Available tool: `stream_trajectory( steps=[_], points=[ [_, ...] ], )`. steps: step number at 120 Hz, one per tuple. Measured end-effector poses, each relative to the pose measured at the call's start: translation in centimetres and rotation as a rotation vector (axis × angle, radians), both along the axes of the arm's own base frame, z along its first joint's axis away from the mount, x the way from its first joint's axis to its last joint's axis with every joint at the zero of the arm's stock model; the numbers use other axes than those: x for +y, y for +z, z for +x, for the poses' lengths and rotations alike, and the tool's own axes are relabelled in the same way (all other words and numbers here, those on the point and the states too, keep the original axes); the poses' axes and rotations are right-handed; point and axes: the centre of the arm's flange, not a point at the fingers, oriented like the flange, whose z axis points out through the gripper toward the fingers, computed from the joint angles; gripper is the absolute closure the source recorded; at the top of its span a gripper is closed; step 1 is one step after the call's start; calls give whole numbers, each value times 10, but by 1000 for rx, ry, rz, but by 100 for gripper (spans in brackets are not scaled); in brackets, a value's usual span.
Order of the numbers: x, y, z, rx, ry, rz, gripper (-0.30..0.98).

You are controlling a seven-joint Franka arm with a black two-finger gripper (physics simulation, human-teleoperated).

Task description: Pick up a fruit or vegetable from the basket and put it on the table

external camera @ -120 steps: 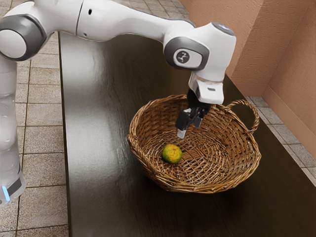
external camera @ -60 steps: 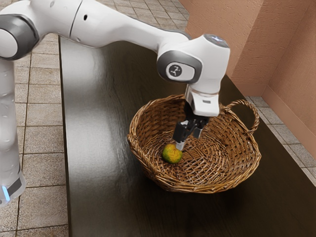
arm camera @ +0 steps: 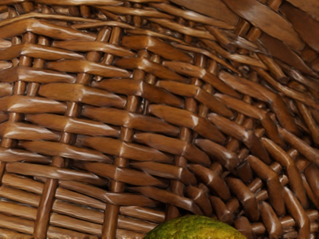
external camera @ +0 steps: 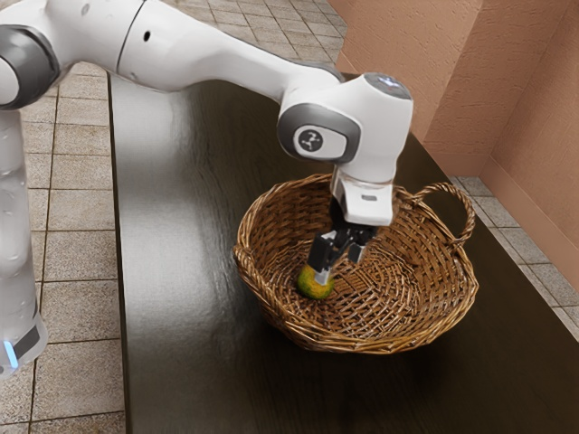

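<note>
Down inside the wicker basket [external camera: 438, 297], the pincer [external camera: 339, 265] hangs spread apart by the green-yellow fruit [external camera: 313, 287].

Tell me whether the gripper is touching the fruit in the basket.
Cannot tell: in the exterior view, one fingertip of the gripper overlaps the fruit, but whether it meets it or hangs in front is unclear.

The fruit [external camera: 311, 290] — round, mottled green and yellow — lies in the wicker basket [external camera: 362, 344].
</note>
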Motion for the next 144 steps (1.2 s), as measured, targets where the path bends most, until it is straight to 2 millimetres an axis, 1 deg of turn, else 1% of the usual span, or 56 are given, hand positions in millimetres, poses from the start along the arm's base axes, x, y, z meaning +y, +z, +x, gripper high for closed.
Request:
stream_trajectory(
  steps=[26, 38, 47, 54, 81, 114, 124, 144],
  points=[
    [3, 10, -8, -17, 6, 9, 0],
    [12, 10, -6, -10, 23, 12, 0],
    [22, 6, -11, 4, 45, 14, 0],
    [26, 5, -11, 8, 54, 11, 0],
    [17, -4, -11, 5, 42, -2, 0],
    [18, -9, -9, -9, 47, -9, 0],
    [19, -16, -10, -4, 49, -7, 0],
    [20, -25, -9, -10, 53, -10, 0]
  ],
)
